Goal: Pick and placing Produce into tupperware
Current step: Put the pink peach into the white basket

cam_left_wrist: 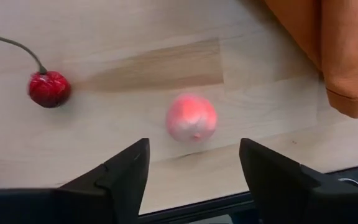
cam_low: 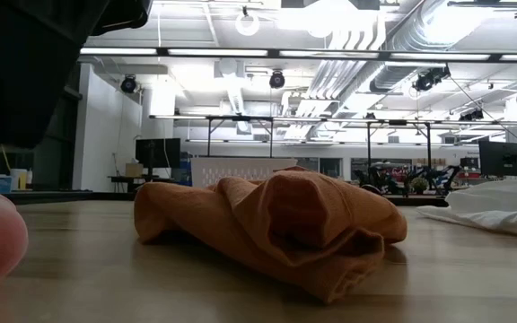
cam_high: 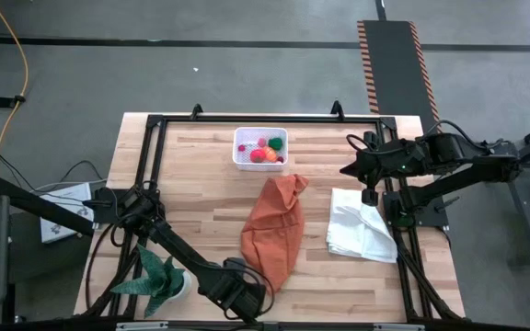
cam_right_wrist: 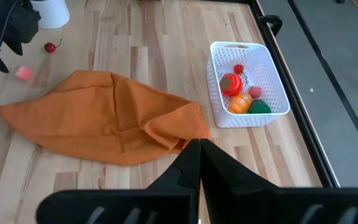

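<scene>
The white tub (cam_high: pixel 260 147) stands at the table's far middle and holds several small red, orange and green produce pieces (cam_right_wrist: pixel 241 93). A pink round fruit (cam_left_wrist: pixel 191 117) and a dark red cherry with a stem (cam_left_wrist: pixel 48 88) lie on the wood near the front edge. My left gripper (cam_left_wrist: pixel 194 146) is open above the pink fruit, with one finger on either side of it and not touching; in the high view it (cam_high: pixel 247 296) hides the fruit. My right gripper (cam_right_wrist: pixel 199 155) is shut and empty at the table's right side (cam_high: pixel 352 168).
A crumpled orange cloth (cam_high: pixel 276 225) lies mid-table between the loose fruit and the tub. A folded white cloth (cam_high: pixel 362 230) lies at the right. A green spiky potted plant (cam_high: pixel 159 280) stands at the front left, next to my left arm.
</scene>
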Action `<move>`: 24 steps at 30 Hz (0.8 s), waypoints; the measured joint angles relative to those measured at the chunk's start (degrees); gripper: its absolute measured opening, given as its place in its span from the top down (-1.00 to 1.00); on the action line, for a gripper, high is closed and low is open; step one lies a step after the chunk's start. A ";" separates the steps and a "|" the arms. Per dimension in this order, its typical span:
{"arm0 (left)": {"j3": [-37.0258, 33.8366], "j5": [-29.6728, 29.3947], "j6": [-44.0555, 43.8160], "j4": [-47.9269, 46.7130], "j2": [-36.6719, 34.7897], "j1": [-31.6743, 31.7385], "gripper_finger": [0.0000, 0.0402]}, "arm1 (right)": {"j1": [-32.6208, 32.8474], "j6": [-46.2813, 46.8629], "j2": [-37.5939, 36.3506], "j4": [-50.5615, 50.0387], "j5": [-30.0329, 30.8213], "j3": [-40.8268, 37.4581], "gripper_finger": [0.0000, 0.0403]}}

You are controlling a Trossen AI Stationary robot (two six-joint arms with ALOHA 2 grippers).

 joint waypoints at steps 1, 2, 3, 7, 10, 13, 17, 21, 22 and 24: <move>0.00 0.00 -0.08 -0.40 0.00 0.00 -0.16 | -0.02 0.00 0.00 0.00 0.00 0.00 1.00; 0.00 0.00 -0.21 -0.70 0.00 0.00 -0.14 | 0.00 -0.06 0.00 0.00 0.00 0.00 1.00; 0.00 -0.02 -0.32 -0.92 0.00 0.00 -0.12 | 0.00 -0.07 0.00 0.00 0.00 0.00 1.00; 0.00 -0.30 -0.34 -0.93 0.00 0.00 -0.07 | 0.00 -0.10 0.00 0.00 0.00 0.00 1.00; 0.00 -1.08 -0.54 -0.55 0.00 0.00 -0.07 | -0.02 -0.11 0.00 0.00 0.00 0.00 1.00; 0.00 -1.65 -0.50 -0.77 0.00 0.37 -0.08 | -0.01 -0.11 0.00 0.00 0.00 0.00 1.00; 0.00 -1.14 1.31 -0.76 0.00 1.18 -0.08 | 0.00 -0.13 0.00 0.02 0.00 0.00 1.00; 0.07 -1.11 2.32 -0.41 0.38 2.01 -0.08 | 0.00 -0.15 -0.01 0.01 0.02 0.00 1.00; 0.06 -0.76 2.64 -0.45 0.53 2.19 -0.08 | -0.01 -0.15 0.00 0.01 0.02 0.00 1.00; 0.05 0.26 3.39 -0.04 0.65 2.34 -0.08 | -0.02 -0.15 0.00 0.00 0.02 0.00 1.00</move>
